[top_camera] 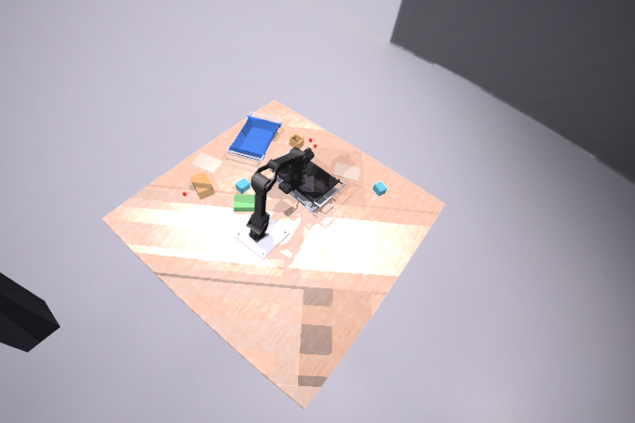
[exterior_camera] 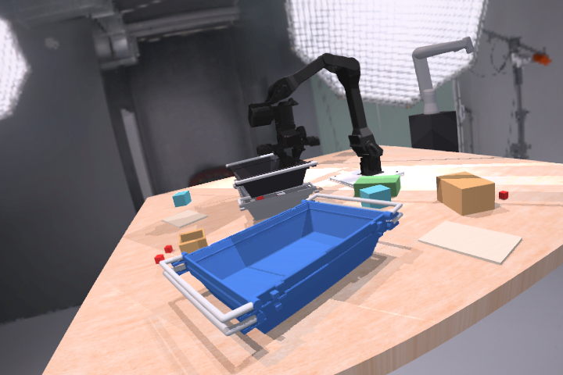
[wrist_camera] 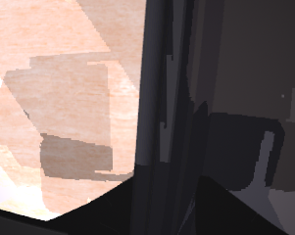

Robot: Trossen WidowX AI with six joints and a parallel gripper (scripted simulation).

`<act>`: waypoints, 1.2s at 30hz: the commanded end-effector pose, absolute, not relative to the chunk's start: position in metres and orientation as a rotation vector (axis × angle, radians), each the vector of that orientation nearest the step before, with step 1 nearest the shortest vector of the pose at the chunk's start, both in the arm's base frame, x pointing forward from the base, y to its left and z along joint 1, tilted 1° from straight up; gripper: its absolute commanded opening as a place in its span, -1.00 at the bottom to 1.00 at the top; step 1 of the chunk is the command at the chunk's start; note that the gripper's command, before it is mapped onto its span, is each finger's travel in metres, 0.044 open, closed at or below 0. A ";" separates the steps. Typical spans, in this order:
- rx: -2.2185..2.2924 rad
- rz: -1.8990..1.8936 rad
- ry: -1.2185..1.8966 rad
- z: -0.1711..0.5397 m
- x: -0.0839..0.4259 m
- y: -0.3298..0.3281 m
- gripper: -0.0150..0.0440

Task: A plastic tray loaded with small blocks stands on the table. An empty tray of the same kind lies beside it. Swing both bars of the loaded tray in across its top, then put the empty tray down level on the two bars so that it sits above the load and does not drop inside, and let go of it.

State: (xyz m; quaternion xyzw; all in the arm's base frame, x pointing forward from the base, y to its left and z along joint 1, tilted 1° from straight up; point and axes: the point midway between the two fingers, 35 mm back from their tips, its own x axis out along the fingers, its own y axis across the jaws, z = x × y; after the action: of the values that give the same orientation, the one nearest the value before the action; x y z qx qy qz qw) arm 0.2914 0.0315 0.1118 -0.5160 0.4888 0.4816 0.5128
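My gripper (exterior_camera: 293, 159) is shut on the rim of the empty black tray (top_camera: 324, 178) (exterior_camera: 273, 184) (wrist_camera: 250, 73). The black tray looks roughly level, with pale bars along its upper edges. It is directly over the loaded grey tray (exterior_camera: 269, 211), its underside close to the grey rim. Whether they touch is not clear. A red block (exterior_camera: 259, 198) and a pale block (exterior_camera: 280, 193) show in the narrow gap at the grey tray's top. The black tray hides the rest of the load and most of the grey tray's bars, so their position cannot be told.
A blue tray (top_camera: 255, 136) (exterior_camera: 282, 260) with bars stands nearby. Around are a green block (top_camera: 243, 203) (exterior_camera: 387, 183), blue cubes (top_camera: 379, 188) (exterior_camera: 181, 198), a small open box (top_camera: 296, 142) (exterior_camera: 193, 243), a tan box (top_camera: 202, 185) (exterior_camera: 466, 194), pale flat plates (exterior_camera: 470, 241) and small red cubes (exterior_camera: 503, 194).
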 end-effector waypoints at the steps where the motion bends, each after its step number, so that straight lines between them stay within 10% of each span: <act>1: -1.225 1.166 1.201 0.108 0.286 0.029 -0.49; 14: -1.225 1.166 1.201 0.108 0.286 0.029 -0.49; 36: -1.225 1.166 1.201 0.108 0.286 0.029 0.60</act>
State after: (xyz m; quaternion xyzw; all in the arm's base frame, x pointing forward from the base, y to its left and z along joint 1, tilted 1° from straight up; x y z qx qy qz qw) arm 0.2869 0.0291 0.1090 -0.5100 0.4960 0.4846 0.5090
